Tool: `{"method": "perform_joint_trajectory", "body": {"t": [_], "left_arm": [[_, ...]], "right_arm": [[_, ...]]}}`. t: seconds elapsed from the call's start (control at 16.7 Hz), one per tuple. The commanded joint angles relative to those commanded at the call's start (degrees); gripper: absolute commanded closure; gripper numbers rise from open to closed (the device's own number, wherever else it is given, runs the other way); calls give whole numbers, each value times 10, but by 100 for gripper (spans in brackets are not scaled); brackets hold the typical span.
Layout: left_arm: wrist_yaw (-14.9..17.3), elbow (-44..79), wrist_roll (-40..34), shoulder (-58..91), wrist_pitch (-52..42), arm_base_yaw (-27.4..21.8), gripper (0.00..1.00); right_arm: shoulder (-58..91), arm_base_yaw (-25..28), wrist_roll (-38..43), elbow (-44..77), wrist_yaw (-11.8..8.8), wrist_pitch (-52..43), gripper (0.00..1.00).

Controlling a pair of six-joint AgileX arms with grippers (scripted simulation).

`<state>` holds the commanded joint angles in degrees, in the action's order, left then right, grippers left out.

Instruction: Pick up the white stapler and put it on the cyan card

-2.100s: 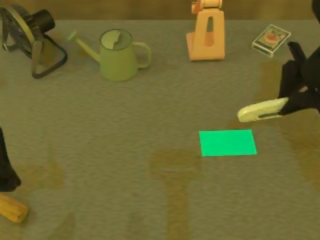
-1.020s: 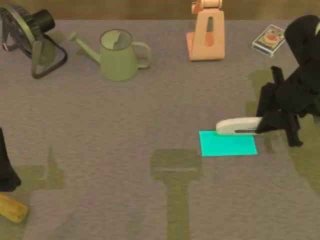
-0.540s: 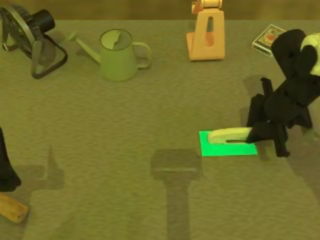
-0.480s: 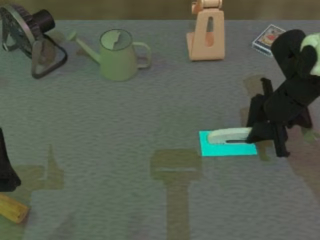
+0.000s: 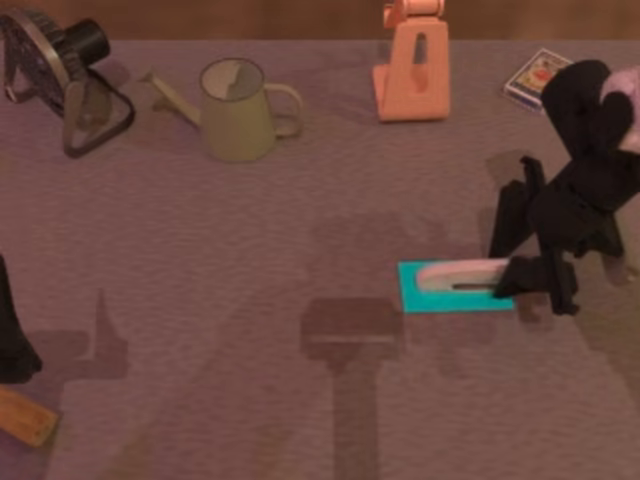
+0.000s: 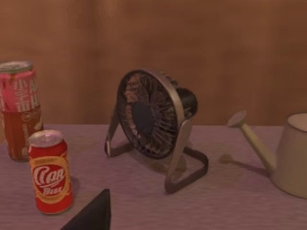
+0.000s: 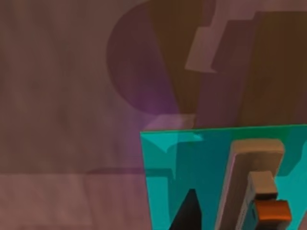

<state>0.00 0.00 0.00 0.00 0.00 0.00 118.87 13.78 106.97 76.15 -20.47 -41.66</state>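
Note:
The white stapler (image 5: 458,274) lies lengthwise on the cyan card (image 5: 440,300), right of the table's middle. My right gripper (image 5: 512,268) stands at the stapler's rear end, its fingers on either side of it and open. In the right wrist view the stapler (image 7: 249,167) rests on the cyan card (image 7: 168,163), and a strip of card shows between one dark fingertip (image 7: 191,212) and the stapler's side. The other finger is out of that view. My left gripper (image 5: 10,345) is parked at the table's left edge, open and holding nothing.
Along the back stand a black fan (image 5: 60,70), a green watering can (image 5: 238,110), an orange stand (image 5: 412,70) and a blue-edged card box (image 5: 540,78). A wooden piece (image 5: 25,420) lies at the front left. Two drink cans (image 6: 50,170) stand near the fan (image 6: 151,117).
My right gripper carried the stapler leftward and down from beside the card onto it. The fingers have since spread slightly off the stapler. The left arm stayed still.

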Motion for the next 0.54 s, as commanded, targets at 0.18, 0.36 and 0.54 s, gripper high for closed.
{"method": "perform_joint_trajectory", "body": {"t": [0.18, 0.36, 0.54], "left_arm": [[0, 0, 0, 0, 0, 0, 0], [0, 0, 0, 0, 0, 0, 0], [0, 0, 0, 0, 0, 0, 0]], "right_arm": [[0, 0, 0, 0, 0, 0, 2], [0, 0, 0, 0, 0, 0, 0], [0, 0, 0, 0, 0, 0, 0]]}}
